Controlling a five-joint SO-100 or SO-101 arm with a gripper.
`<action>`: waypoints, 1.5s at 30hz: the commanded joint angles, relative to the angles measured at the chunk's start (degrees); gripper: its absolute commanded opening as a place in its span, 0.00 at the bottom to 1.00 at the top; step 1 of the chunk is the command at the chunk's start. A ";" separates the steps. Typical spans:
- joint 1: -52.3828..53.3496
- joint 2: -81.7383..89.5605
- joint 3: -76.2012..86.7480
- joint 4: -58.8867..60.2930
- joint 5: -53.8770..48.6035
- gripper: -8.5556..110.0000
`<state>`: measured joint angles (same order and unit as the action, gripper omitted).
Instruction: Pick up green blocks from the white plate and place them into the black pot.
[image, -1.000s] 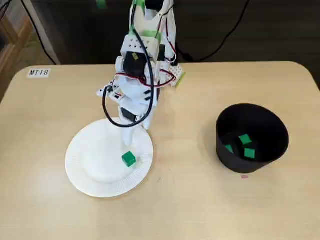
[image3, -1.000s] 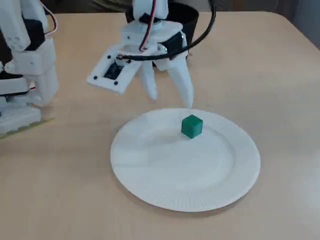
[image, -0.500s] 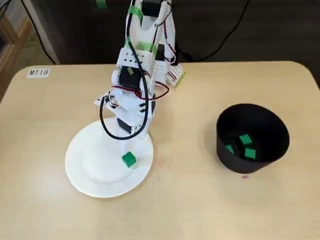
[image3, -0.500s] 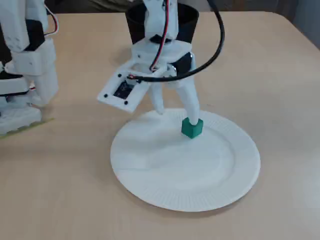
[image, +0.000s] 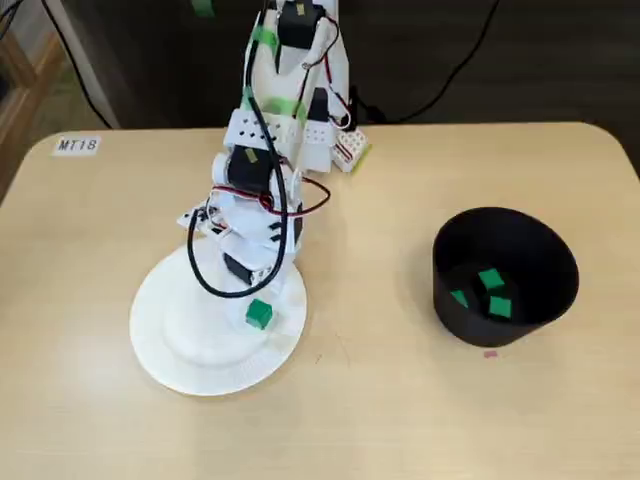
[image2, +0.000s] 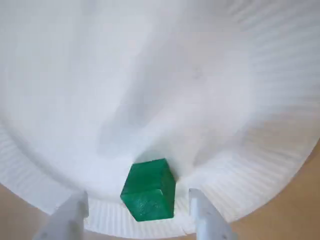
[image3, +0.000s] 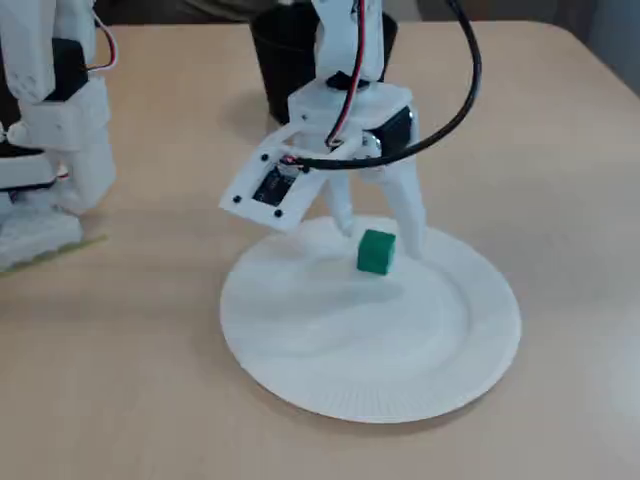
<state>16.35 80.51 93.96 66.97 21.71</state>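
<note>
**Wrist view.** Small green cube-shaped block (image2: 148, 190) on a white ribbed paper plate (image2: 280, 150), lying at the inner edge of the ribbed rim. White plastic fingers (image2: 67, 220) are spread apart, one on each side of the block, with a clear gap on either side. The block is a cube with no long axis, turned slightly askew to the fingers. Judged: it lies squarely in the closing line, and nothing is gripped yet.

**Fixed view, from above.** The plate sits on a pale wooden counter (image: 400, 420), with the block (image: 258, 314) on its right part. The arm's head leans over the block. A round black pot (image: 450, 315) stands well apart to the right, with three green blocks (image: 490, 280) already inside.

**Fixed view, from the side.** The fingers (image3: 410, 215) reach down to the plate, just behind the block (image3: 376, 251).

**Change over one second.** The fingers hung short of the plate's far rim and have since come forward and down to straddle the block. The block has barely moved.
</note>
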 joint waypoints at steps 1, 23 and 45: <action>-0.62 -0.53 -2.99 -0.09 -0.26 0.32; 0.44 -3.96 -7.21 -1.32 -2.64 0.05; -36.83 53.00 22.41 -39.20 -17.58 0.05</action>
<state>-12.66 126.56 111.09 32.52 6.42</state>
